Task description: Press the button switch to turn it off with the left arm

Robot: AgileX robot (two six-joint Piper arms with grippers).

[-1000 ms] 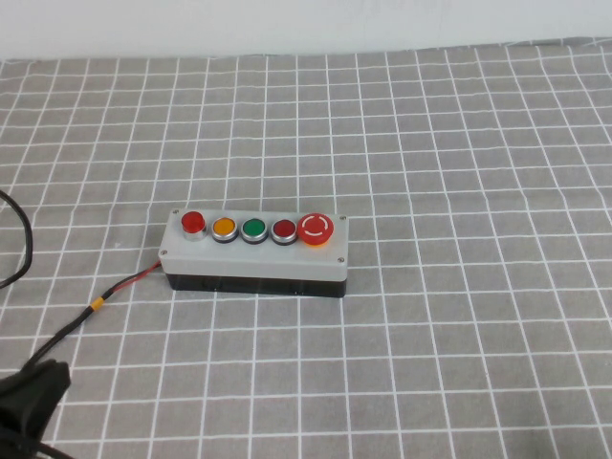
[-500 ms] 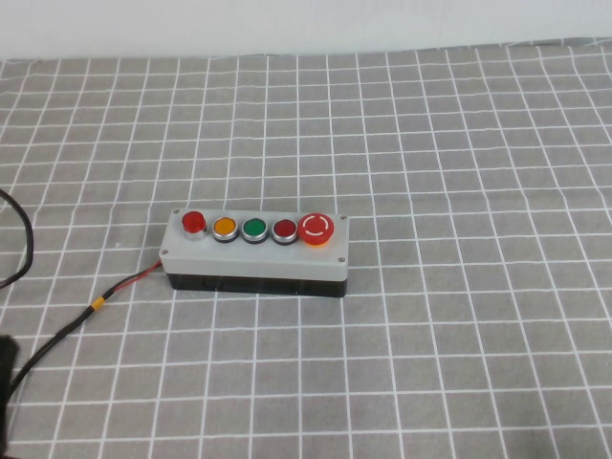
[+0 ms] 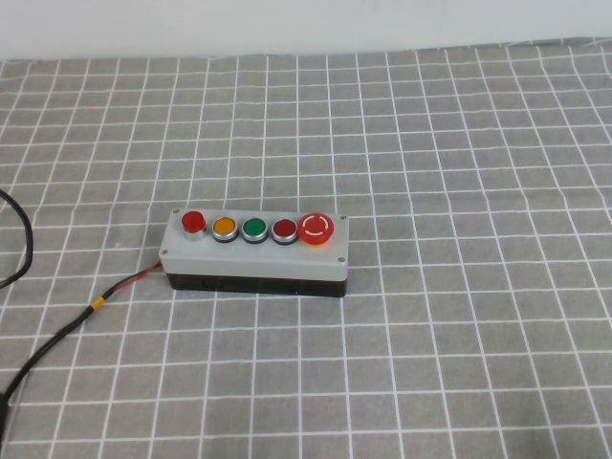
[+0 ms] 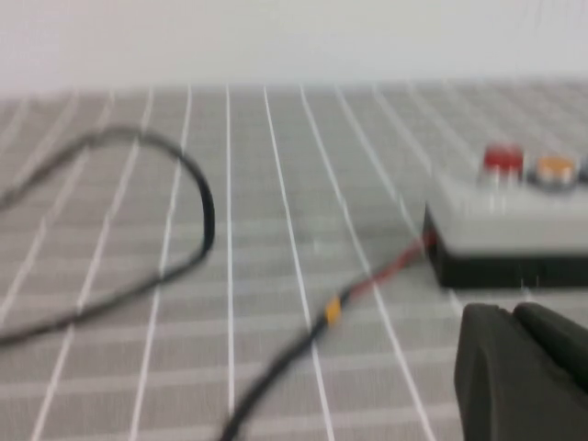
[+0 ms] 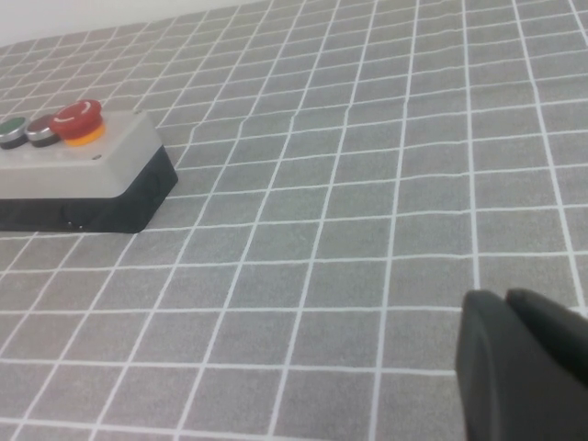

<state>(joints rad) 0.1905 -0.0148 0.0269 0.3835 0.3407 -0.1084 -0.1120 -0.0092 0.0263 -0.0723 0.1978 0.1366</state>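
At the left end of the grey box (image 3: 253, 253) I see the button switch (image 3: 192, 222), while my left gripper (image 4: 528, 367) is moving and my right gripper (image 5: 524, 363) waits nearby, both pressed together, probably for poking.

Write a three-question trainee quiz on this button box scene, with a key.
1. True or false: the left gripper is touching the button switch.
2. Which button sits right beside the button switch on the grey box? A green, B orange, C the big red one.
3. Fill in: the right gripper hangs over the ______ cloth, off the box's mushroom-button end.

Key:
1. False; in the left wrist view it is short of the box, near the cable.
2. B, the orange button.
3. Checked grey cloth.
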